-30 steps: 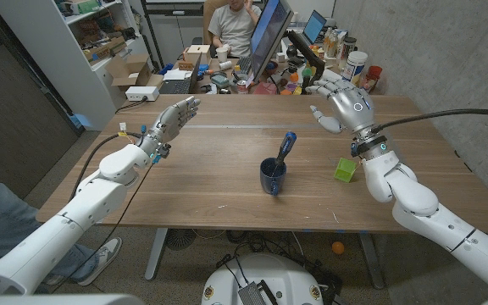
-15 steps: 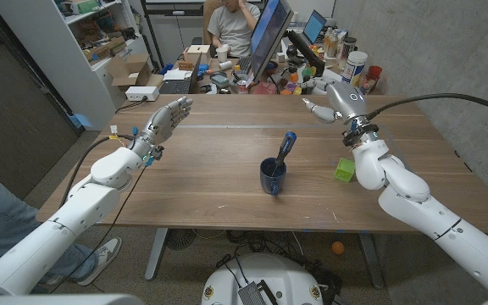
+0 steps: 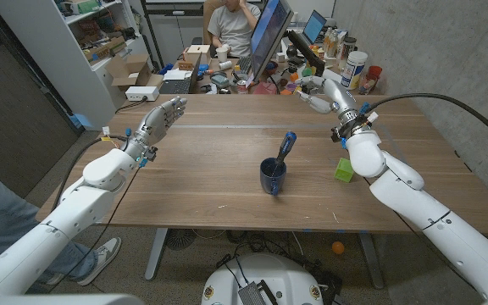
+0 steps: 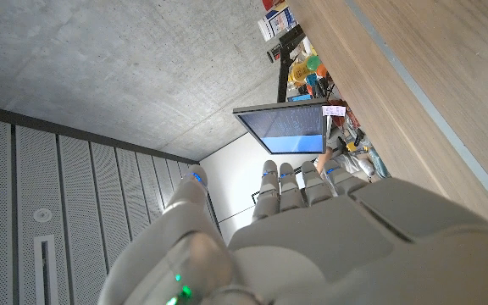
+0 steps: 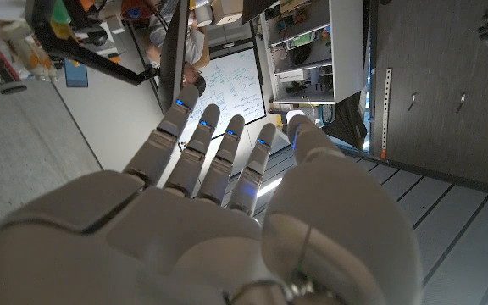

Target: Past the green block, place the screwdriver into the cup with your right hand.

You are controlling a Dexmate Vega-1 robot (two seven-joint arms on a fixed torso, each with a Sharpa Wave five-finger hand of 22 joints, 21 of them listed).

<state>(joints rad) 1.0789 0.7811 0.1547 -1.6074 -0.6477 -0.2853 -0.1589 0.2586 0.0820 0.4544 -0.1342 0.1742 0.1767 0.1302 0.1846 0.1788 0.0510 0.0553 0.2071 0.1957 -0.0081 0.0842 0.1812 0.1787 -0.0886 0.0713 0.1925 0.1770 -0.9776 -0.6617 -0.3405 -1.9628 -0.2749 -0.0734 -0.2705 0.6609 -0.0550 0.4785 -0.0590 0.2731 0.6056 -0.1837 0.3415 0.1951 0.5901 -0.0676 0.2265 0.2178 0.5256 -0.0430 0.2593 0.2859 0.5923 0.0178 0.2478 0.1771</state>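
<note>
Screwdriver (image 3: 285,148) already stands in the cup (image 3: 272,177), handle leaning up toward the far side. My right hand (image 3: 326,93) is empty, fingers spread, beyond the green block (image 3: 344,169). Left hand (image 3: 159,119) is empty too, farther from the cup.

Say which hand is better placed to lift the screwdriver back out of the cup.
Right. The right hand is open past the green block, on the side the screwdriver leans from the cup. The left hand is farther off.
</note>
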